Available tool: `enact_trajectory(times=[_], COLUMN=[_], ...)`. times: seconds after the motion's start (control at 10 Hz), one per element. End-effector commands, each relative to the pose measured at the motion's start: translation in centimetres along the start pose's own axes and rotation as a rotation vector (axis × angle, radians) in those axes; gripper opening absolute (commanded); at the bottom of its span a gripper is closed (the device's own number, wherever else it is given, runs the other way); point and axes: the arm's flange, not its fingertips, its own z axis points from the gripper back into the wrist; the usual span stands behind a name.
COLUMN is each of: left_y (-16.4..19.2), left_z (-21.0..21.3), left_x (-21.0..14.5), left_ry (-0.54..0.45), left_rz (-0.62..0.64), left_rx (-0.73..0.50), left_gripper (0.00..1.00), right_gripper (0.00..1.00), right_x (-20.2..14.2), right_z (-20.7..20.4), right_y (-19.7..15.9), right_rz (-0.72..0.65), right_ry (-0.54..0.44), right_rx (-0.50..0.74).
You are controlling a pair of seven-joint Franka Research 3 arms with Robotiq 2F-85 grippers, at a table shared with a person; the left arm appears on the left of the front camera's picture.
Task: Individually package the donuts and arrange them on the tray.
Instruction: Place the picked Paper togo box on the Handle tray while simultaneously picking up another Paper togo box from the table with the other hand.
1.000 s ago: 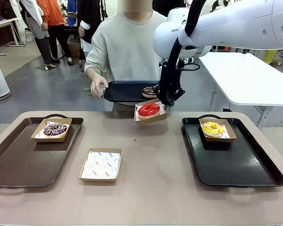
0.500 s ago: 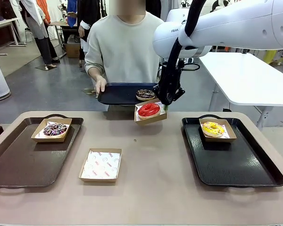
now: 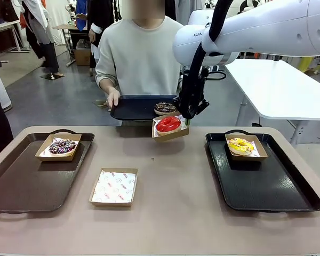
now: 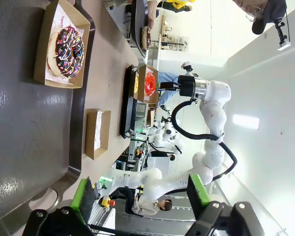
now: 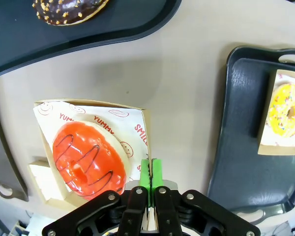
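Left of the empty box lies the brown tray with its boxed sprinkled donut, the left gripper gaping outside the front view, right of it the boxed yellow donut sits on the black tray, and beyond it the right gripper still pinches the cardboard box of the red donut aloft, the person's tray and its chocolate donut shifted left.

Table, brown tray, black tray, lined box

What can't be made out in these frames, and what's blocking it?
Front view: where the right gripper pinches the red donut's box; too small and dark.
Right wrist view: the chocolate donut, cut off by the top edge.
Front view: print on the empty box liner; too small.
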Motion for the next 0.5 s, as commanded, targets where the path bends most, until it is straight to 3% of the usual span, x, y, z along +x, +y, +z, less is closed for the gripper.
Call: enact_trajectory(times=[0.0, 0.2, 0.4], left_y=[-0.1, -1.5, -5.3], left_z=[0.0, -0.4, -3.4], left_x=[-0.1, -0.7, -1.0], left_ry=[0.005, -0.004, 0.086], left_rz=[-0.001, -0.022, 0.0], left_rx=[0.005, 0.053, 0.215], left_gripper=[1.0, 1.0, 1.0], right_gripper=[0.0, 0.02, 0.02], right_x=[-0.5, -1.2, -5.7], right_z=[0.1, 0.5, 2.7], right_y=[-0.3, -0.7, -3.9], right_rz=[-0.003, 0.078, 0.121], right_ry=[0.004, -0.006, -0.025], right_rx=[0.002, -0.017, -0.038])
